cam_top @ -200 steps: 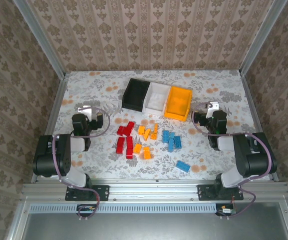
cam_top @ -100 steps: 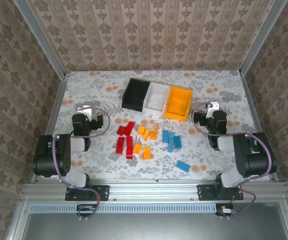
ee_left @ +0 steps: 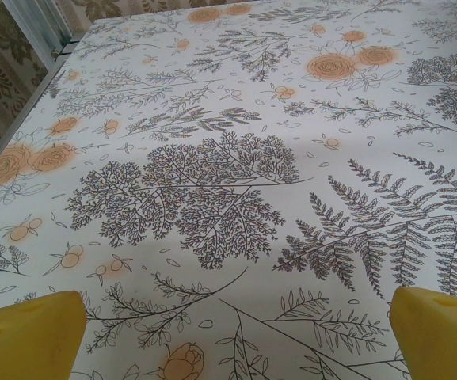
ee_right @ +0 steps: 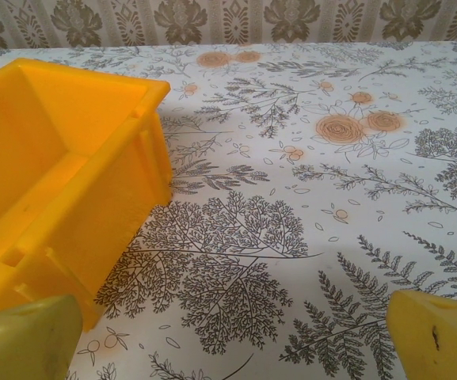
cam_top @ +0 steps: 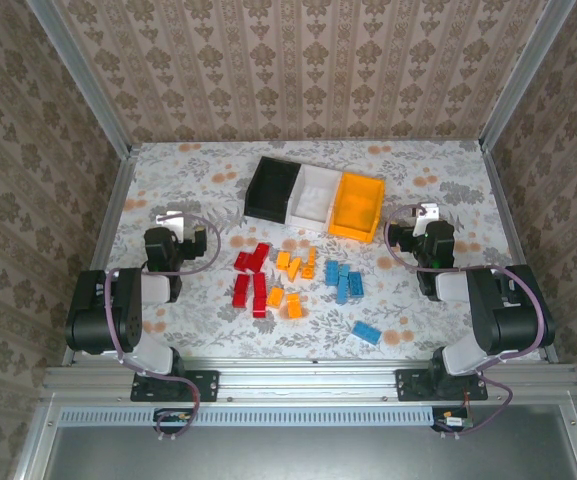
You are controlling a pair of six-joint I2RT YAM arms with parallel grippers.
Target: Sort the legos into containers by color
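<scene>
The left gripper [ee_left: 232, 332] and right gripper [ee_right: 232, 336] were released, empty. The orange-yellow bin [ee_right: 62, 166] stood just left of the right gripper; legos [cam_top: 288, 278] lay between both.

Damask-papered walls [cam_top: 298, 70], floral tabletop [cam_top: 208, 180]

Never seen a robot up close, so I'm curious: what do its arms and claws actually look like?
Both the left arm and right arm are chunky black-and-white segments with purplish cables looping alongside, on black base plates. The left claw and right claw have yellow fingertips.
</scene>
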